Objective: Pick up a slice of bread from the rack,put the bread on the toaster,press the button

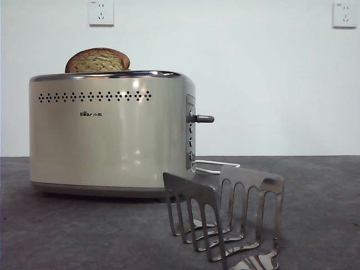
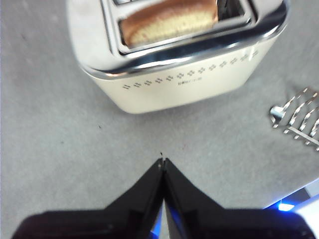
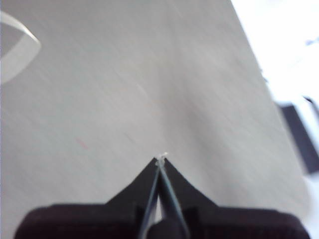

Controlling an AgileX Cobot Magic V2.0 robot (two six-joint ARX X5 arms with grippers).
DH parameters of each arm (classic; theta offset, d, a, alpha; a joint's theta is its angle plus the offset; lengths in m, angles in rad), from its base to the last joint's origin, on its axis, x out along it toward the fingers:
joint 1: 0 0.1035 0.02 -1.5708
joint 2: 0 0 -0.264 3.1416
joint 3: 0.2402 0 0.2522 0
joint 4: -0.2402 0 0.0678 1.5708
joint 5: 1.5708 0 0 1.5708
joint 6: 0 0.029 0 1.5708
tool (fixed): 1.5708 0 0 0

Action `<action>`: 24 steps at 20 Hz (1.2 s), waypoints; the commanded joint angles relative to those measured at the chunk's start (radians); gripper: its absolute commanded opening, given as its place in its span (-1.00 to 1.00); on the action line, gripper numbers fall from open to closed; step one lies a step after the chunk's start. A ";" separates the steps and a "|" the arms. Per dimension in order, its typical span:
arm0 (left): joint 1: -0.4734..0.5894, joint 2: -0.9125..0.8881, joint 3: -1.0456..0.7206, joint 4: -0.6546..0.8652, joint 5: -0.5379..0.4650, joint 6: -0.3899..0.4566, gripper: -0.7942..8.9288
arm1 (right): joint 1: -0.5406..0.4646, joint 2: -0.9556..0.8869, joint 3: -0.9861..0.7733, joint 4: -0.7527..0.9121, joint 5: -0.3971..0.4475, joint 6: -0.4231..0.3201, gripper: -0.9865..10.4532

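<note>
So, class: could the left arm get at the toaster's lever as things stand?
Probably yes. The left gripper, jaws shut and empty, hangs over bare table in front of the toaster. Nothing crowds the lever on the end panel; the rack sits lower and nearer the camera. The arm would have to come round that end.

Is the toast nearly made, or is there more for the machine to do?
Partly. The slice of bread already stands in the toaster, its domed top above the chrome rim, and the rack holds no bread. Nothing is in hand: the left claw and right claw are shut, over bare table. Left to do: the button sits high, apparently unpressed.
</note>
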 commanded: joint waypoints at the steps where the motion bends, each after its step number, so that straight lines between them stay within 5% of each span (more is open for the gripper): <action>1: 0.000 0.019 -0.004 0.024 0.001 0.005 -0.85 | 0.000 0.009 0.000 -0.018 0.016 -0.003 -0.83; 5: 0.122 -0.007 -0.010 0.154 0.004 0.012 -0.85 | 0.000 0.035 0.000 -0.019 0.016 -0.003 -0.83; 7: 0.222 -0.074 -0.090 0.318 0.005 0.093 -0.84 | 0.000 0.047 0.000 -0.018 0.016 -0.003 -0.83; 14: 0.525 -0.528 -0.961 1.196 0.005 0.097 -0.84 | 0.000 0.080 0.000 -0.019 0.016 -0.003 -0.83; 19: 0.586 -0.840 -1.354 1.233 0.121 0.025 -0.84 | 0.000 0.098 0.000 -0.018 0.016 -0.003 -0.83; 24: 0.608 -1.024 -1.418 1.129 0.216 0.077 -0.84 | 0.000 0.105 0.000 -0.019 0.016 -0.003 -0.83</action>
